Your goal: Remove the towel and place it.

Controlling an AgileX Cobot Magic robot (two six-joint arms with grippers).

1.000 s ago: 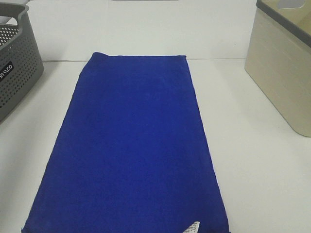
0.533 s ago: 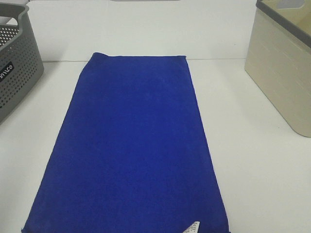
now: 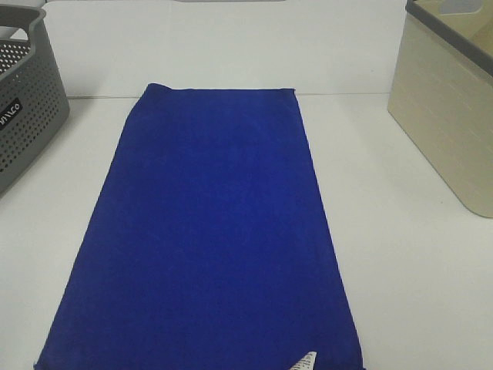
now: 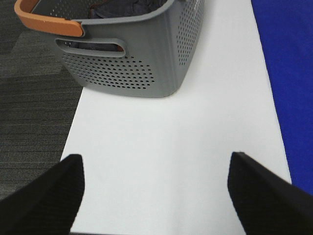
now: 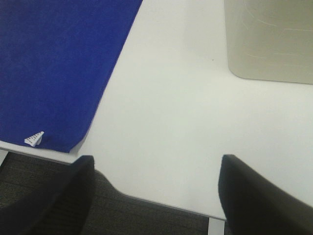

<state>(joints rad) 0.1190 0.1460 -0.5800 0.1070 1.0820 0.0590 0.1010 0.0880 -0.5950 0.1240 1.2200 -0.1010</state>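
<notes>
The towel (image 3: 208, 231), a deep royal-blue cloth, lies flat down the middle of the white table (image 3: 408, 254), reaching from the far edge to the near edge. Its small white label (image 3: 304, 361) shows at the near short edge. The left wrist view catches the towel's long side (image 4: 288, 63), and the right wrist view its near corner (image 5: 54, 63) with the label (image 5: 34, 139). My left gripper (image 4: 156, 193) stands open over bare table between the towel and the grey basket. My right gripper (image 5: 154, 191) is open above the table's front edge, beside the towel's corner. Neither gripper shows in the high view.
A grey perforated basket (image 3: 27, 100) with an orange handle (image 4: 46, 19) stands at the left, dark cloth inside it. A beige bin (image 3: 451, 116) with a grey rim stands at the right. Dark carpet (image 4: 29, 98) lies below the table edges.
</notes>
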